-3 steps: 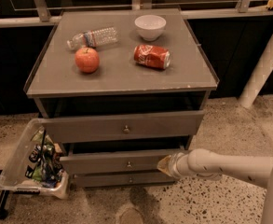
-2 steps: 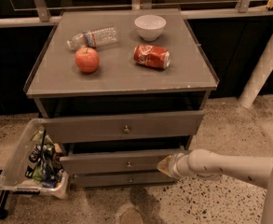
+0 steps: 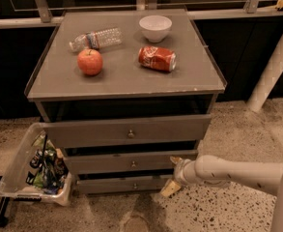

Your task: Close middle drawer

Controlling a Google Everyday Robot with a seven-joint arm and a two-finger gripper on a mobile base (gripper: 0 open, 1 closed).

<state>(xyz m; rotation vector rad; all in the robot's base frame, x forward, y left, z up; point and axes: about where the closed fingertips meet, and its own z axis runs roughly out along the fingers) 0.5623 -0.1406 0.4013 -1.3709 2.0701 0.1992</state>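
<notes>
The grey cabinet (image 3: pixel 126 81) has three drawers. The middle drawer (image 3: pixel 107 162) has a plain flat front with a small round knob (image 3: pixel 134 164) and stands pulled out a little, less than the taller top drawer (image 3: pixel 126 131) above it. My gripper (image 3: pixel 173 174) comes in from the right on a white arm (image 3: pixel 237 170). It is at the right end of the middle drawer's front, with its tan fingers (image 3: pixel 170 188) spread open and holding nothing. The lowest drawer (image 3: pixel 121 184) sits below.
On the cabinet top lie a red apple (image 3: pixel 90 62), a plastic water bottle (image 3: pixel 96 38), a white bowl (image 3: pixel 155 28) and a red soda can (image 3: pixel 157 58). A clear bin of snack bags (image 3: pixel 37 170) stands on the floor at the left. A white post (image 3: pixel 274 62) stands at the right.
</notes>
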